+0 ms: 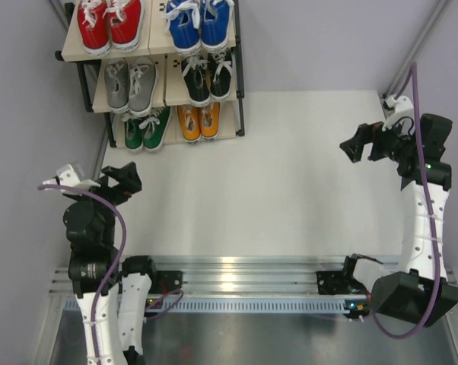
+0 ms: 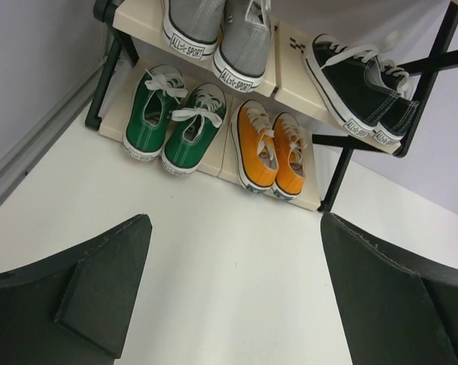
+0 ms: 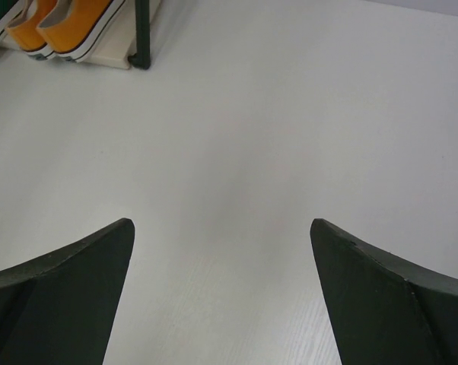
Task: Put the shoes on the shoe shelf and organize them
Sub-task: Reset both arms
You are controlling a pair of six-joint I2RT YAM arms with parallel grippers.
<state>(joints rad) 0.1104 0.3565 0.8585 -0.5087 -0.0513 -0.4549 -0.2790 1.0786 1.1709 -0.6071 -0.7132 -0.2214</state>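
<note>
While both arms hang over the tabletop [image 1: 290, 167], all twelve shoes are seen on the shelf [image 1: 71, 53], which stands at the far left corner.

Shelf contents, top view:
- Top tier: red pair [image 1: 109, 24] on the left, blue pair [image 1: 199, 23] on the right.
- Middle tier: grey pair [image 1: 130, 84] on the left, black pair [image 1: 208, 76] on the right.
- Bottom tier: green pair [image 1: 147, 128] on the left, orange pair [image 1: 198, 120] on the right.

Each pair is set side by side, shoes touching or nearly so. In the left wrist view the printed heel labels of the grey, green and orange pairs are turned toward the near side.

Left gripper [image 1: 126, 176]: held at the left, just near of the bottom tier and apart from it. Its fingers [image 2: 100, 281] are spread wide; only bare tabletop is seen between them.

Right gripper [image 1: 362, 144]: held at the right, well apart from the shelf. Its fingers [image 3: 77, 289] are likewise spread wide, with nothing held. One shelf post and the orange soles are caught at the upper left of its wrist view.
</note>
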